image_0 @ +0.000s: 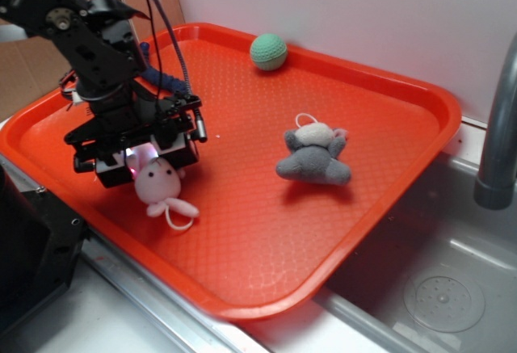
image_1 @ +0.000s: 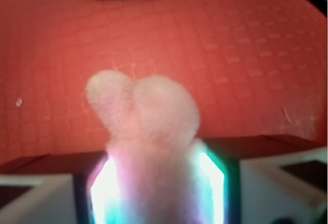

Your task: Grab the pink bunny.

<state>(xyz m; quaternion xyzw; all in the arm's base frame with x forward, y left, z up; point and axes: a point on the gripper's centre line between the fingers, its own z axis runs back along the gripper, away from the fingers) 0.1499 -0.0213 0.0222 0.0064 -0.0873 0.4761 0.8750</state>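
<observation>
Item one, nearest my wrist camera: the pink bunny (image_1: 148,131), blurred, its two rounded feet standing up between the glowing finger pads (image_1: 105,188), which press on it from either side. I log the gripper (image_0: 145,163) as clenched on the bunny; in the exterior view the toy's pale head, ears and white string loop hang out below the black jaws, at or just above the floor of the orange tray (image_0: 242,264), and I cannot tell whether it touches. All further places I give against that tray. The bunny and gripper sit at its left part, near the front-left rim. Item two: grey plush animal (image_0: 313,159) with a white patch and a small loop, lying on the tray's middle, well apart from the bunny to the right. Item three: green knitted ball (image_0: 268,51), resting against the tray's far rim. Item four: metal sink basin (image_0: 436,280), just beside the tray's right edge, with a grey faucet pipe (image_0: 501,119) rising beyond that edge.
</observation>
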